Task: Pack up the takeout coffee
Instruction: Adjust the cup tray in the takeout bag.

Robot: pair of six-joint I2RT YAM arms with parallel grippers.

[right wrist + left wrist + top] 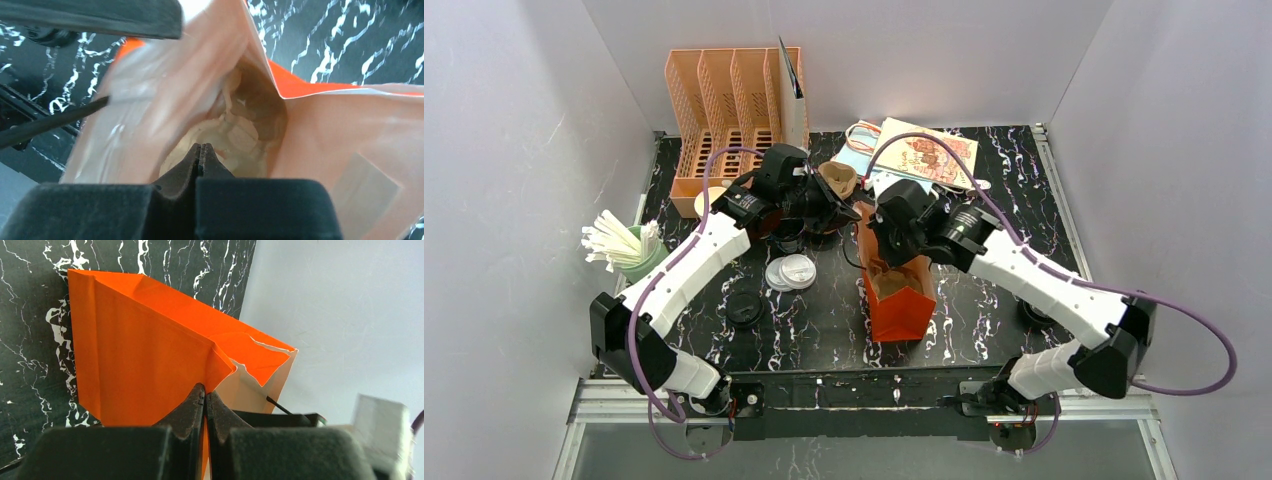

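An orange paper bag [900, 297] stands open in the middle of the table. My left gripper [205, 391] is shut on the bag's folded top edge [220, 360]; in the top view that gripper [852, 214] sits at the bag's far left corner. My right gripper [201, 148] is shut with nothing between its fingers and points down into the bag's mouth, where pale crumpled contents [235, 135] lie at the bottom. A brown molded-pulp cup carrier lies just behind the left gripper, with neither gripper on it.
Two white lids [792, 272] and a black lid [743, 307] lie left of the bag. A green cup of white sticks [627, 248] stands at the left edge. An orange rack [729, 110] and a booklet [927, 152] are at the back.
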